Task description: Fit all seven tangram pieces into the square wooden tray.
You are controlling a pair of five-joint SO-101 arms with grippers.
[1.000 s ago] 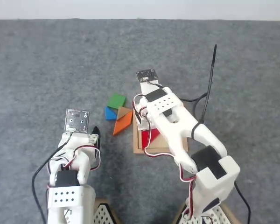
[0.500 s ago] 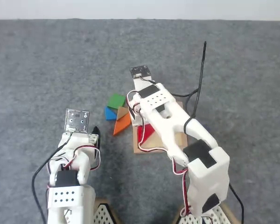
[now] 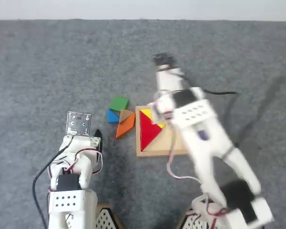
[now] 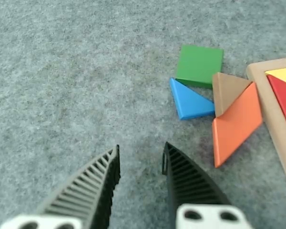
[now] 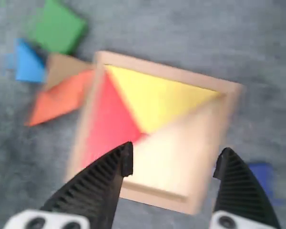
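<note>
Grey felt (image 3: 47, 62) covers the whole table. On it lies the square wooden tray (image 3: 152, 153), with a red triangle (image 3: 148, 131) and a yellow triangle (image 3: 147, 114) already set inside, side by side; the rest of its floor is bare wood. Just beside the tray sit four loose pieces, close together: an orange piece (image 4: 236, 121) touching a tan triangle (image 4: 227, 87), then a blue triangle (image 4: 190, 101) and a green square (image 4: 199, 64). On the tray's other side is a small dark blue shape (image 5: 260, 174), too blurred to name.

The right gripper (image 5: 176, 150) hangs over the tray, its jaws spread wide and holding nothing. The left gripper (image 4: 141, 148) is low over the felt near the loose pieces, partly open and also empty.

I judge that two pieces are placed and the next pick is not yet begun. It calls for taking the dark blue piece that lies alone on the tray's other side.
</note>
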